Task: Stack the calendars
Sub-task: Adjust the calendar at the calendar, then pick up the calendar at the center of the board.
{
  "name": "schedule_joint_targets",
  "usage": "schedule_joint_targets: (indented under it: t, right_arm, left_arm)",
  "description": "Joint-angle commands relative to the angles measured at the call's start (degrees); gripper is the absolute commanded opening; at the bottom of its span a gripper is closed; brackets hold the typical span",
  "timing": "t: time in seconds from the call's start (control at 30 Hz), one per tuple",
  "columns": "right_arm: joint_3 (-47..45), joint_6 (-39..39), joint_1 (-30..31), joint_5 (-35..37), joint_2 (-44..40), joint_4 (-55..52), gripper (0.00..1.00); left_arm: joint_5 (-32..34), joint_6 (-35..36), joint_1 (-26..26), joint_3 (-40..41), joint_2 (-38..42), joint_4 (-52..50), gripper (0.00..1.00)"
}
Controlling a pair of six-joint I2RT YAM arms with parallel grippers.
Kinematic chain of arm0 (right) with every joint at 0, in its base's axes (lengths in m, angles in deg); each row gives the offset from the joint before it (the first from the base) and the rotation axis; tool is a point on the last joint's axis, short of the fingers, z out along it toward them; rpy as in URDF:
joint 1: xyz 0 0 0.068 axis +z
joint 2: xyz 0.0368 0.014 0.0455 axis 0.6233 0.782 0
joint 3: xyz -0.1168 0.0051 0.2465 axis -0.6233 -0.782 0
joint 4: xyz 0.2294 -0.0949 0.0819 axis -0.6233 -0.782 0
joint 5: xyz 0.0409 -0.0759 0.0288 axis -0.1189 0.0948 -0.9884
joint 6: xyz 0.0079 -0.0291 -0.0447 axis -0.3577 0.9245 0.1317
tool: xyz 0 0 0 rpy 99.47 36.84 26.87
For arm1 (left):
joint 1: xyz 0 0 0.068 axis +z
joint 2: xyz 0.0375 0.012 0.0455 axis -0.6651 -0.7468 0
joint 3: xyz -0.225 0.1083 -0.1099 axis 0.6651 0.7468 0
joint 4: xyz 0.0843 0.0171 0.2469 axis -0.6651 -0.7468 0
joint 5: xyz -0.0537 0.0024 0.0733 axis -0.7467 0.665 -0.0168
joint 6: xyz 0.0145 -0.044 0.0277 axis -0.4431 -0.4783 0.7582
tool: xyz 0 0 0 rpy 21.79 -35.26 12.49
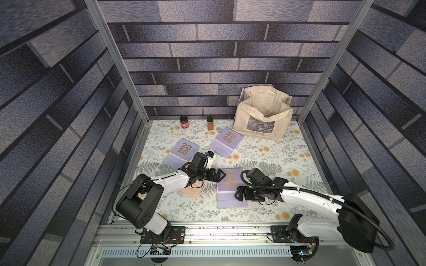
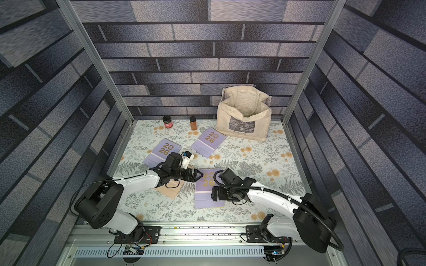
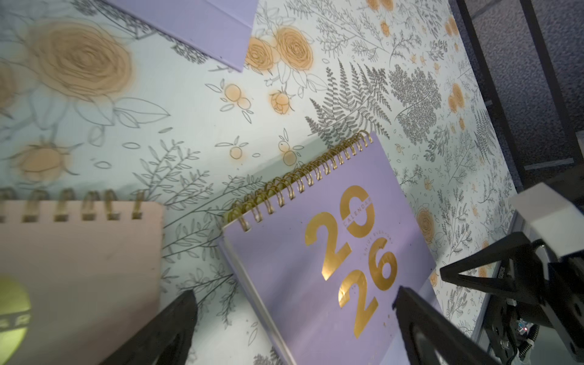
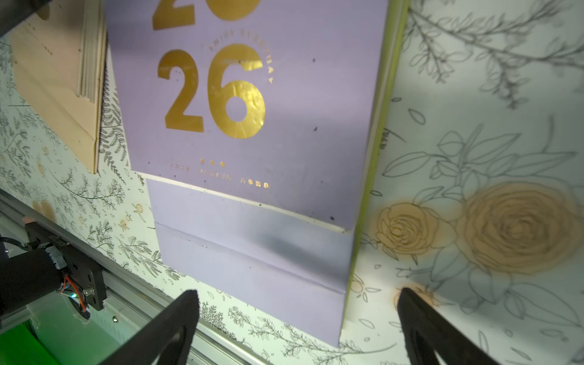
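The near lilac calendar (image 1: 230, 192) is being shown lying flat in the near middle of the floral table (image 1: 276, 152). Its long axis is running near to far, with the gold spiral at the far end and the "2026" reading upright from the near side. A yellow-green calendar (image 4: 395, 31) is being glimpsed beneath it, only as a thin edge along its right side. Just to the left, apart from it, a peach calendar (image 1: 192, 191) is being largely covered by the left arm, its spiral also toward the far side.

Two more are being seen farther back: the far-left lilac calendar (image 1: 181, 153) and the far-right lilac calendar (image 1: 227, 141). Both long axes are running from near left to far right, with the spirals at the far-right ends.

The left gripper (image 1: 223, 176) is being shown over the far-left corner of the near lilac calendar, jaws spread wide with nothing between them. The right gripper (image 1: 237, 195) is being shown at that calendar's right edge, over its near half, jaws likewise released and empty. Whether either is touching the cover cannot be told.

A cream tote bag (image 1: 262, 115) is being seen standing open at the far right, just beyond the far-right lilac calendar. A red-labelled jar (image 1: 184, 122) and an amber jar (image 1: 210, 123) are being seen by the far wall.
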Motion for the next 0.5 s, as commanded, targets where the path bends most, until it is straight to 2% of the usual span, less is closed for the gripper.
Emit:
schedule_joint_targets:
  t: [0.0, 0.07, 0.13, 0.3, 0.47]
  right_arm:
    - [4.1, 3.0, -0.6, 4.0, -3.6, -5.6, 1.00]
    - [7.9, 4.9, -0.5, 2.7, -2.3, -5.6, 0.98]
    - [11.7, 5.9, 0.4, 1.7, 0.6, -3.9, 0.97]
    - [22.8, 5.8, 3.6, 1.1, 13.5, 1.4, 0.97]
    - [34.4, 0.8, 7.5, 1.3, 27.0, 6.0, 0.95]
  left_arm:
    - [6.3, 5.0, 3.6, -3.1, 7.4, -9.1, 1.00]
    - [11.9, 5.9, 6.1, -3.7, 11.0, -13.1, 1.00]
    - [16.6, 3.9, 8.7, -3.5, 13.3, -15.0, 1.00]
    - [18.1, 2.9, 15.1, -4.3, 15.3, -19.6, 1.00]
    - [18.9, 1.4, 20.7, -7.3, 11.4, -29.0, 1.00]
